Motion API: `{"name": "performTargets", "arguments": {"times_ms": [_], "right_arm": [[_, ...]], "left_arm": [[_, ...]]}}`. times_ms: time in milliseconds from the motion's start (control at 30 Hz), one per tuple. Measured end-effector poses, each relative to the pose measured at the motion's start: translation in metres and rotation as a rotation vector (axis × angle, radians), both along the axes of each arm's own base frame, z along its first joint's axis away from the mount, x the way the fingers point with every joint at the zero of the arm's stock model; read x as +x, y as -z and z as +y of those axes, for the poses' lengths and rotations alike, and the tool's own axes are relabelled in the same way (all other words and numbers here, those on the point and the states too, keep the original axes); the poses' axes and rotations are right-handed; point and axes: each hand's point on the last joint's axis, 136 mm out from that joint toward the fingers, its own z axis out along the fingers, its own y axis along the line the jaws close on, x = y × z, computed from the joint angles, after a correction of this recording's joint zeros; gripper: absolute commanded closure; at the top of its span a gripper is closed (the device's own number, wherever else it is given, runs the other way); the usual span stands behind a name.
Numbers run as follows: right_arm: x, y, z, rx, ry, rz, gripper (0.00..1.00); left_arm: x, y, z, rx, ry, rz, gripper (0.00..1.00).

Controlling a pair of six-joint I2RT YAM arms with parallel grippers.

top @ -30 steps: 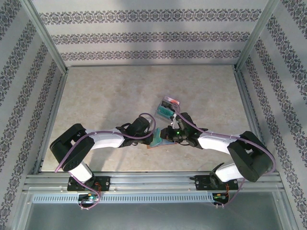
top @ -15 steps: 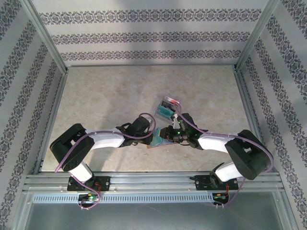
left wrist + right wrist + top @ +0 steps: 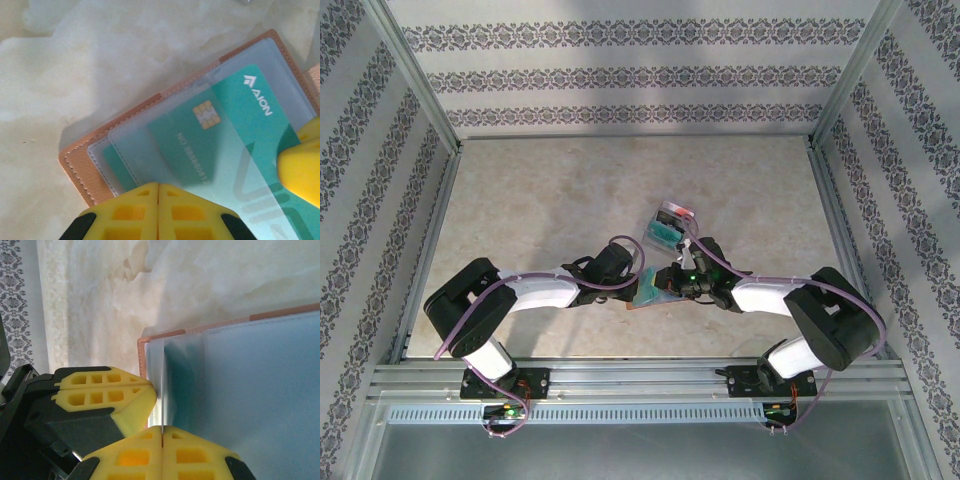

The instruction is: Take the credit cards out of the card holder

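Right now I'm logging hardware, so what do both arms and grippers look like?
The left arm and right arm have white shells, black joints and looping purple cables. The left gripper and right gripper have yellow fingers with square hollows.

Card holder (image 3: 644, 298) on the desk (image 3: 540, 200) – left pincer (image 3: 638, 284) at its left, right pincer (image 3: 666, 283) at its right, card (image 3: 225, 120) in its pocket, tray (image 3: 665, 230) behind

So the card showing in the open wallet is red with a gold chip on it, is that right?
Not quite: the card is teal-green, not red. The left wrist view shows it lying in the open wallet with its gold chip facing up.
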Motion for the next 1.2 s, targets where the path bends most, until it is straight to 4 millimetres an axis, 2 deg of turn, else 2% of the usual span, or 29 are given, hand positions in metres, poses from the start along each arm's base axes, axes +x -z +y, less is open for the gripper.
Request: {"name": "performTargets", "arguments": {"times_ms": [467,833,1000,1200], "right_arm": [[-0.004,-0.011,-0.032,-0.195,0.01,-0.087,0.96],[0.011,-0.043,-0.033,-0.281,-0.064,-0.204,0.97],[0.027,-0.064,-0.033,-0.335,-0.112,-0.291,0.97],[0.05,-0.086,-0.032,-0.437,-0.211,-0.414,0.98]], "left_arm": [[0.003,0.001,0.008,0.029,-0.024,-0.009,0.91],[0.011,-0.001,0.024,0.069,-0.046,-0.026,0.9],[0.016,-0.005,0.033,0.086,-0.058,-0.039,0.81],[0.016,-0.016,0.033,0.075,-0.05,-0.059,0.61]]}}
